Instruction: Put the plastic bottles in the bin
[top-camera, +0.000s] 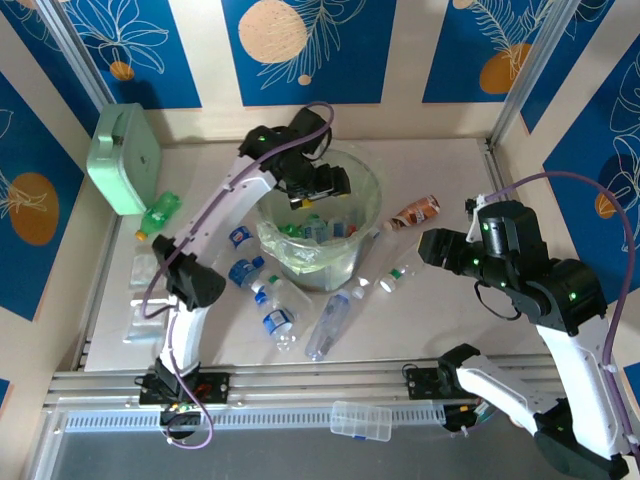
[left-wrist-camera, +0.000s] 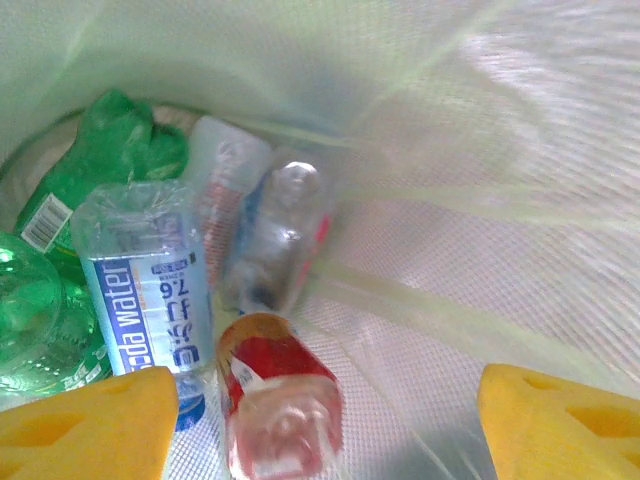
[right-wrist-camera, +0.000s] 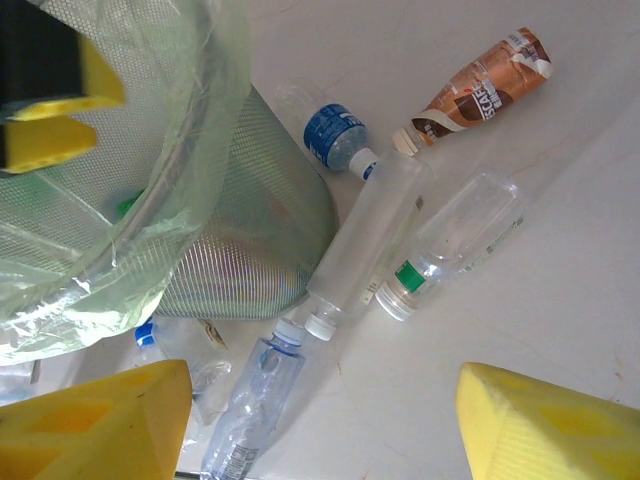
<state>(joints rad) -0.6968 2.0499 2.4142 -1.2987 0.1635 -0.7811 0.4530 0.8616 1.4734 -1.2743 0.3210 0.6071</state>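
Note:
The bin (top-camera: 372, 192) is a round metal-mesh basket lined with a clear bag, standing mid-table. My left gripper (top-camera: 322, 187) hangs over its mouth, open and holding nothing. In the left wrist view the yellow fingers (left-wrist-camera: 90, 425) stand wide apart above the bin's bagged wall (left-wrist-camera: 450, 150). Below lie a red-labelled bottle (left-wrist-camera: 280, 395), a blue-labelled water bottle (left-wrist-camera: 150, 290), a clear one (left-wrist-camera: 285, 230) and green ones (left-wrist-camera: 100, 150). My right gripper (top-camera: 432, 247) hovers open to the bin's right, above a white-capped clear bottle (right-wrist-camera: 365, 245), a green-banded bottle (right-wrist-camera: 455, 240) and a bluish bottle (right-wrist-camera: 250, 400).
More bottles lie around the bin: a brown-labelled one (top-camera: 415, 212), blue-labelled ones (top-camera: 245, 270) and a green one (top-camera: 158, 215) on the left. A mint-green case (top-camera: 125, 160) leans at the back left. A flat clear box (top-camera: 360, 420) sits on the front rail.

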